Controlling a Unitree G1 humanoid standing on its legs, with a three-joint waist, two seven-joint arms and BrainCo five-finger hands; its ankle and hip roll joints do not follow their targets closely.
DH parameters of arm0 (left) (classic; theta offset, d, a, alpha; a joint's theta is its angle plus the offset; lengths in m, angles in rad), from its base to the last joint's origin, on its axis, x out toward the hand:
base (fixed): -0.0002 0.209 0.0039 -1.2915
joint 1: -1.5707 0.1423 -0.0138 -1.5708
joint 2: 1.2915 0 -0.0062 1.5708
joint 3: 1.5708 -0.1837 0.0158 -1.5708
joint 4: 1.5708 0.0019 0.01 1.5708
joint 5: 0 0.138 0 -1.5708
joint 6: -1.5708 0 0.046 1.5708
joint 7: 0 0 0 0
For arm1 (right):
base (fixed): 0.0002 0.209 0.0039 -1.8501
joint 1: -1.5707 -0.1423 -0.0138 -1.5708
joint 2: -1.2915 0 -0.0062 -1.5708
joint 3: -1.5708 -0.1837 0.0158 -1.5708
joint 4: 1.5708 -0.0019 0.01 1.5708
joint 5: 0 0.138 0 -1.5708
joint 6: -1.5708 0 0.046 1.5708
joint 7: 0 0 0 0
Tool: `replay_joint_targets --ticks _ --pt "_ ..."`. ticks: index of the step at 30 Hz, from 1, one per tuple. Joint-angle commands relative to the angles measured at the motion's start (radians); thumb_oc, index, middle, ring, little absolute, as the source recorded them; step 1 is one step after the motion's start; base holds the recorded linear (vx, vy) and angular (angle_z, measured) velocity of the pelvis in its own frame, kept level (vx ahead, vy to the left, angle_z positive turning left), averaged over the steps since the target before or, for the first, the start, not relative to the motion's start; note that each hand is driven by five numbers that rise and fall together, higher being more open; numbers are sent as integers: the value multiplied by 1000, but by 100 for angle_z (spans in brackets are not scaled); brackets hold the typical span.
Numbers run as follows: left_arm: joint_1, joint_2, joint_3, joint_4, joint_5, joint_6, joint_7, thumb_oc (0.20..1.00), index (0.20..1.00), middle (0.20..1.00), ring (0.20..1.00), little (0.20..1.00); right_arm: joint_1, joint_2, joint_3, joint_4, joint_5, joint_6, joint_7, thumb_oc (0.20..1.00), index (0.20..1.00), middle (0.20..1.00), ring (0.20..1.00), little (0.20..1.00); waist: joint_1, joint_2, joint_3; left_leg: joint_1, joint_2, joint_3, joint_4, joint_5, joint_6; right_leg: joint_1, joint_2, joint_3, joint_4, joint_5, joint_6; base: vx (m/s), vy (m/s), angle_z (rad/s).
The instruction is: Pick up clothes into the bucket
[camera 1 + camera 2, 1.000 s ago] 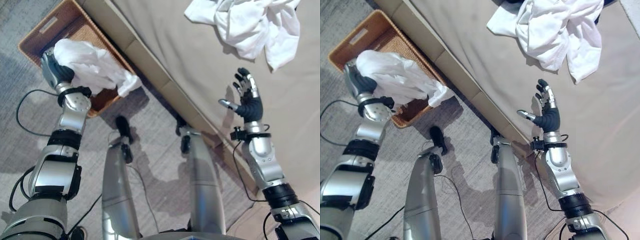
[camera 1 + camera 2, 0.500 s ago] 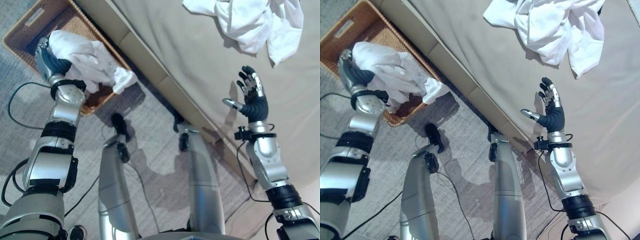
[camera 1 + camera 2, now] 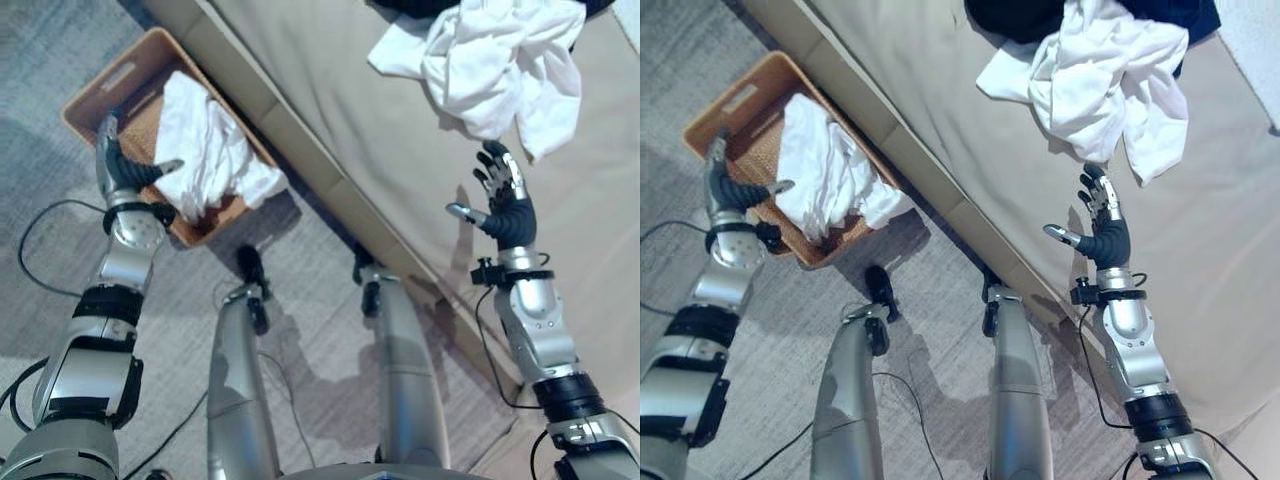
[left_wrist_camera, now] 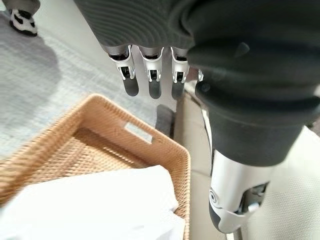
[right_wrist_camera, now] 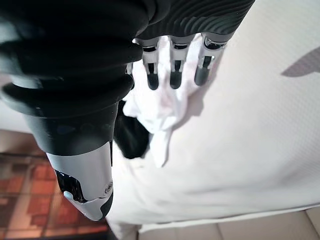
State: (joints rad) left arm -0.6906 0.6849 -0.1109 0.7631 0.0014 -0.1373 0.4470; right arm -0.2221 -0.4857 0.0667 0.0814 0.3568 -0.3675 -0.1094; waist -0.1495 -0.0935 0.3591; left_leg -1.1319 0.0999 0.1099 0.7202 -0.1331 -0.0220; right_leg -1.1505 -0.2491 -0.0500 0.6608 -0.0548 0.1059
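A white garment (image 3: 208,152) lies in the wicker basket (image 3: 112,82) on the floor, one end hanging over the rim nearest the bed. My left hand (image 3: 118,168) hovers beside it, open, fingers straight and apart from the cloth; the left wrist view shows the same white garment (image 4: 95,205) below the fingers (image 4: 152,77). A pile of white clothes (image 3: 1100,85) lies on the beige bed, with a dark garment (image 3: 1015,15) behind it. My right hand (image 3: 1102,228) is raised open above the bed, short of that pile.
The bed's edge (image 3: 300,150) runs diagonally between basket and mattress. Grey carpet (image 3: 40,60) surrounds the basket. Bare beige mattress (image 3: 1230,250) lies around the right hand.
My left hand has let go of the white garment, which now lies in the basket. The fingers have opened and drawn back. The right hand has barely moved; the camera has shifted.
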Motion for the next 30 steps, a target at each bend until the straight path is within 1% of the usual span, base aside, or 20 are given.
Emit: replay_joint_targets --ticks 1,2,3,5,6,7,8,9,10,13,14,16,17,19,20,23,24,28,29,30 --pt "79 -26 63 29 -37 -16 5 1000 1000 1000 1000 1000 81 -37 -6 -39 13 -34 5 1000 1000 1000 1000 1000 -6 40 -114 68 -5 -72 -120 21 -7 62 10 8 -116 104 64 0 0 0" --pt "139 -55 75 -12 -49 -42 -13 1000 1000 1000 1000 1000 77 -36 -12 -29 12 -32 2 1000 1000 1000 1000 1000 5 44 -108 116 -8 -68 -154 31 -9 101 5 3 -133 108 67 0 0 0" --pt "142 -56 77 -15 -49 -41 -13 1000 1000 1000 1000 1000 77 -37 -11 -29 12 -32 2 1000 1000 1000 1000 1000 5 44 -106 121 -8 -68 -157 32 -9 106 5 3 -136 109 67 0 0 0" --pt "266 -107 77 -107 -95 -109 -42 1000 1000 1000 1000 1000 71 -33 -18 -8 10 -36 -10 1000 1000 1000 1000 1000 21 45 -94 213 -18 -60 -209 45 -12 190 4 -2 -175 118 70 6 2 2" --pt "269 -107 78 -110 -95 -108 -42 1000 1000 1000 1000 1000 72 -33 -17 -7 10 -36 -10 1000 1000 1000 1000 1000 21 45 -91 220 -18 -60 -213 46 -12 197 4 -2 -178 119 70 0 0 0" --pt "336 -128 77 -162 -119 -146 -63 1000 1000 1000 1000 1000 69 -31 -23 13 7 -37 -20 1000 1000 1000 1000 1000 28 45 -85 265 -22 -55 -240 55 -14 239 3 -4 -200 125 71 -53 44 1" --pt "379 -153 71 -194 -146 -171 -85 1000 1000 1000 1000 1000 62 -28 -22 25 10 -38 -20 1000 1000 1000 1000 1000 29 42 -78 292 -27 -46 -267 91 -7 261 0 -6 -229 159 62 -11 58 -1" --pt "441 -193 51 -220 -204 -215 -136 1000 1000 1000 1000 1000 53 -30 -14 58 2 -35 -25 1000 1000 1000 1000 1000 30 35 -69 368 -30 -34 -300 98 -8 337 -2 -8 -269 170 61 -13 43 -2" --pt "441 -193 51 -220 -205 -215 -137 1000 1000 1000 1000 1000 53 -30 -13 58 1 -35 -25 1000 1000 1000 1000 1000 30 35 -65 373 -30 -33 -303 98 -8 342 -2 -8 -271 170 61 60 29 -5" --pt "514 -248 7 -257 -262 -254 -212 1000 1000 1000 1000 1000 36 -29 -7 97 -30 -31 -31 1000 1000 1000 1000 1000 30 30 -56 483 -38 -30 -357 106 -11 447 0 -9 -326 183 64 70 -7 -9" --pt "564 -274 -30 -307 -297 -279 -263 1000 1000 1000 1000 1000 31 -16 -1 137 -22 -32 -28 1000 1000 1000 1000 1000 32 28 -56 557 -41 -23 -400 112 -14 518 -2 -14 -366 191 66 89 -59 -6" --pt "576 -284 -54 -319 -314 -284 -291 1000 1000 1000 1000 1000 25 -8 4 158 -18 -32 -29 1000 1000 1000 1000 1000 34 26 -53 593 -41 -21 -420 116 -17 558 -1 -16 -389 195 67 76 -61 -8" --pt "602 -304 -85 -344 -350 -290 -328 1000 1000 1000 1000 1000 19 3 20 179 -37 -25 -32 1000 1000 1000 1000 1000 39 27 -62 660 -39 -15 -461 125 -21 625 1 -23 -433 203 69 60 -45 -6" --pt "613 -314 -107 -373 -367 -297 -348 1000 1000 1000 1000 1000 12 15 33 207 -39 -24 -35 1000 1000 1000 1000 1000 42 26 -68 694 -38 -11 -487 132 -25 658 5 -23 -457 207 69 89 -85 -7" --pt "626 -321 -130 -393 -380 -299 -369 1000 1000 1000 1000 1000 2 31 53 253 -59 -12 -48 1000 1000 1000 1000 1000 48 26 -83 753 -37 -6 -527 143 -28 716 12 -25 -496 212 70 85 -86 -9" --pt "634 -324 -158 -421 -394 -303 -392 1000 1000 1000 1000 1000 -14 49 79 315 -68 0 -53 1000 1000 1000 1000 1000 53 29 -100 810 -35 2 -568 153 -31 767 20 -23 -532 217 72 96 -71 -17" --pt "630 -328 -183 -422 -398 -306 -404 1000 1000 1000 1000 1000 -31 62 102 357 -95 10 -67 1000 1000 1000 1000 1000 54 31 -121 848 -33 8 -596 164 -35 800 25 -26 -554 222 75 95 -62 -10" --pt "628 -335 -213 -414 -388 -305 -404 1000 1000 1000 1000 1000 -45 92 118 431 -127 19 -106 1000 1000 1000 1000 1000 54 35 -149 915 -28 17 -632 170 -39 860 35 -27 -578 221 77 113 -58 -7" --pt "638 -336 -217 -419 -378 -302 -399 1000 1000 1000 1000 1000 -49 89 133 439 -209 38 -132 1000 1000 1000 1000 1000 54 39 -169 948 -21 21 -641 168 -41 887 42 -22 -582 215 77 80 -41 -9" --pt "638 -336 -217 -419 -378 -302 -399 1000 1000 1000 1000 1000 -49 89 133 438 -210 39 -133 1000 1000 1000 1000 1000 55 39 -168 950 -21 21 -641 168 -41 889 43 -22 -583 215 77 141 -84 -9"
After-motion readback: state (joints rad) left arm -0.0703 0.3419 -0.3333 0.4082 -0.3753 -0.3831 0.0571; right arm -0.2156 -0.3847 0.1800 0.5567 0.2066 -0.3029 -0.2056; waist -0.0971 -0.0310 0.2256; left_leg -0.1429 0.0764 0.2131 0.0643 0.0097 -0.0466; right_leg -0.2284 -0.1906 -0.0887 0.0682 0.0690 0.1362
